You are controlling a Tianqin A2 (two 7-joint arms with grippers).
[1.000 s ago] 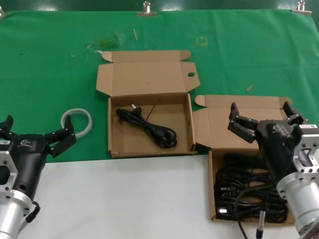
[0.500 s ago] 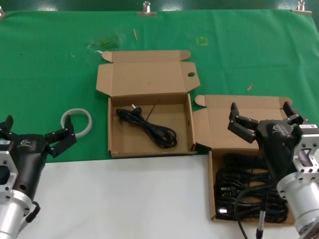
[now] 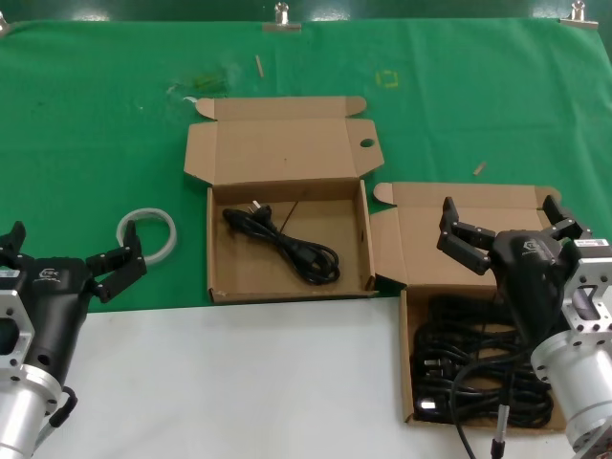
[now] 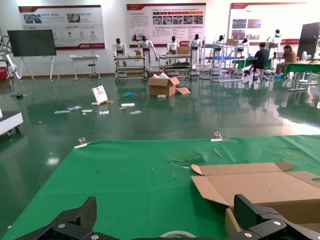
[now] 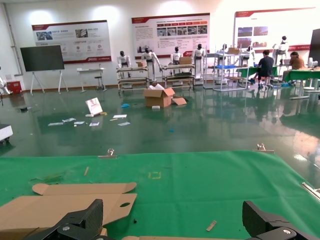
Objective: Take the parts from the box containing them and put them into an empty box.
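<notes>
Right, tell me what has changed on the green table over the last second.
Nothing visibly changed. The left gripper hangs open by the white ring, and the right gripper hangs open over the brown cardboard box full of black cables. The other brown cardboard box holds one black cable, as before.

My table [image 3: 239, 382] wears a green cloth [image 3: 86, 124] over its far part, the near strip bare white. On the cloth lie 2 open cardboard boxes: one [image 3: 287, 177] mid-table, the other [image 3: 392, 251] toward the right edge, reaching the near white strip. A white tape ring [image 3: 148, 232] lies toward the left edge; small scraps [image 3: 258, 65] sit near the far edge.
</notes>
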